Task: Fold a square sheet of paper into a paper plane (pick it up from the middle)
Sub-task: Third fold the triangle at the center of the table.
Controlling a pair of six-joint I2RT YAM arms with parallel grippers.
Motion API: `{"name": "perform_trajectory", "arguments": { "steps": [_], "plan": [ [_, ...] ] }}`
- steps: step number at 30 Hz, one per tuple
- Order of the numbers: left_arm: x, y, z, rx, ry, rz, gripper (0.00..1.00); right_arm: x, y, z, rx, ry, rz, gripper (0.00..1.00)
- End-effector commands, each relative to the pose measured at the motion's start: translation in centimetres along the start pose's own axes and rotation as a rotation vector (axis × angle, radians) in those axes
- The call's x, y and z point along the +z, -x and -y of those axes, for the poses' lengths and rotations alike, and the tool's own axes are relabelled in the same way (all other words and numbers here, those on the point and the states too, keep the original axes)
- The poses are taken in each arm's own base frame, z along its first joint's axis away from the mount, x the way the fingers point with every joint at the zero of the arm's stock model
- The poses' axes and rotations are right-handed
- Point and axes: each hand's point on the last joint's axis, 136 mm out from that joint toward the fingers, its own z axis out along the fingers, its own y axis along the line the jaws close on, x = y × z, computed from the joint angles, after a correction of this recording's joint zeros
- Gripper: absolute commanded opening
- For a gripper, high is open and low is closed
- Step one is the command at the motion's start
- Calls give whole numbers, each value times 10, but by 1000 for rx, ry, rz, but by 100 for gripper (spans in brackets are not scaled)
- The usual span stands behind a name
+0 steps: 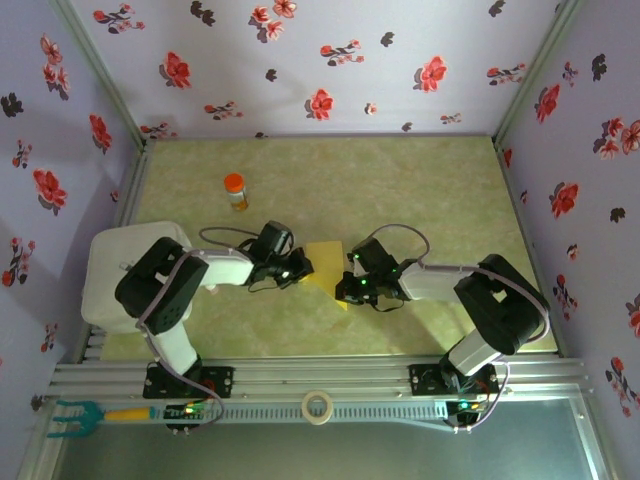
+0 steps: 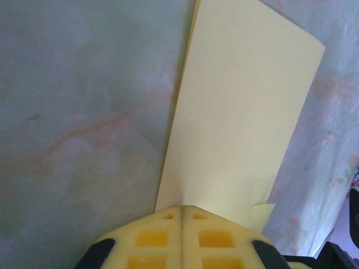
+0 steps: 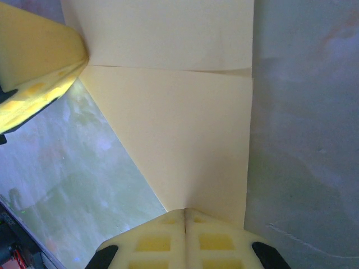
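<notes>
Enclosing marbled table, flowered lilac walls

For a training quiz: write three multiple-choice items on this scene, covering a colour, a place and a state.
1. The folded paper is: A white; B yellow; C blue.
2. The orange-capped bottle stands: A on the paper; B at the right edge; C beyond the paper, leftward.
3. The left end effector and right end effector are: A both shut on the paper; B both open; C one open.
Key: B, yellow in every view; C, per the top view; A, wrist views show jaws closed on paper.
</notes>
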Motion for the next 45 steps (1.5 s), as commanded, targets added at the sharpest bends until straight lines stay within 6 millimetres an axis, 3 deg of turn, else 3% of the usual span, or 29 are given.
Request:
{"name": "perform_trajectory", "arguments": {
  "steps": [1, 6, 10, 18, 22, 28, 33, 38, 45],
  "plan": [
    [-10, 9, -32, -24, 105, 48, 0, 5, -25, 40, 73, -126, -78, 0],
    [-30, 18, -9, 18, 97, 87, 0, 5, -24, 38, 70, -122, -77, 0],
    [-37, 12, 16, 82, 55, 93, 0, 5, -23, 37, 68, -121, -74, 0],
    [-4, -32, 44, 177, -20, -33, 0, 4, -22, 36, 68, -118, -70, 0],
    [12, -45, 41, 182, -5, -82, 0, 4, -22, 36, 68, -117, -72, 0],
    [23, -51, 13, 165, 79, -111, 0, 1, -17, 29, 57, -100, -58, 0],
    [26, -55, -8, 170, 164, -136, 0, -15, -6, -1, 9, -24, -31, 0],
    [26, -55, -10, 176, 177, -138, 0, -17, -13, -24, -29, 81, -83, 0],
    [27, -55, -11, 178, 182, -139, 0, 0, -24, 9, 12, -18, -121, 0]
  ]
}}
